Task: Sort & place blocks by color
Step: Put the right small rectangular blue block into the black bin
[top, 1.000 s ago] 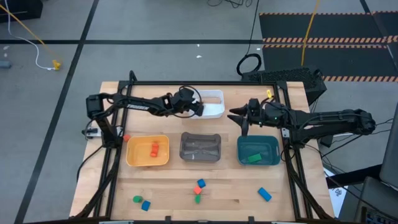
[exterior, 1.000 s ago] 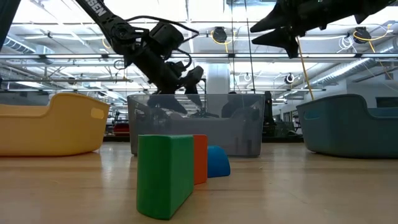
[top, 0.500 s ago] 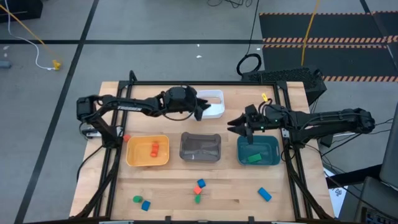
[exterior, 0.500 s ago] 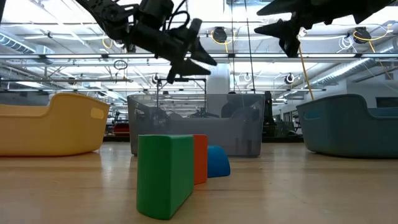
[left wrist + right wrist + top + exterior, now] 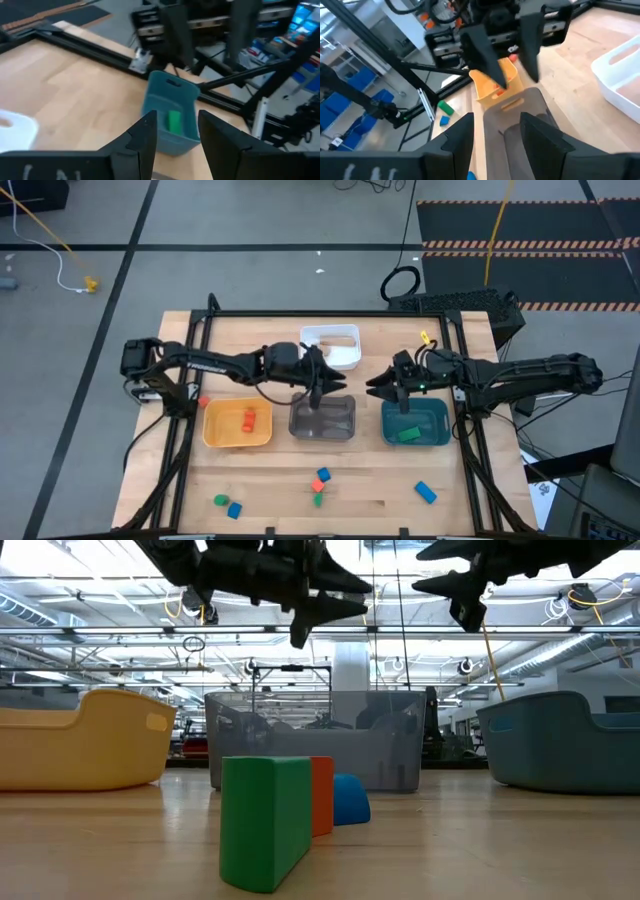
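My left gripper hangs open over the far edge of the grey tray, nearly level, with nothing between its fingers. My right gripper stands open and empty above the far left corner of the teal tray, which holds a green block. A red-orange block lies in the yellow tray. Loose on the near table lie a blue, orange and green cluster, a green block and two blue ones.
A white tray with a tan piece in it sits at the far middle of the table. A black frame runs along the table's sides. In the low view a green block stands close in front of the grey tray.
My left gripper has come up out of the white tray and swung toward the table's near right, over the grey tray's far edge. It has tipped from pointing steeply down to nearly level. My right gripper has rolled a little in place.
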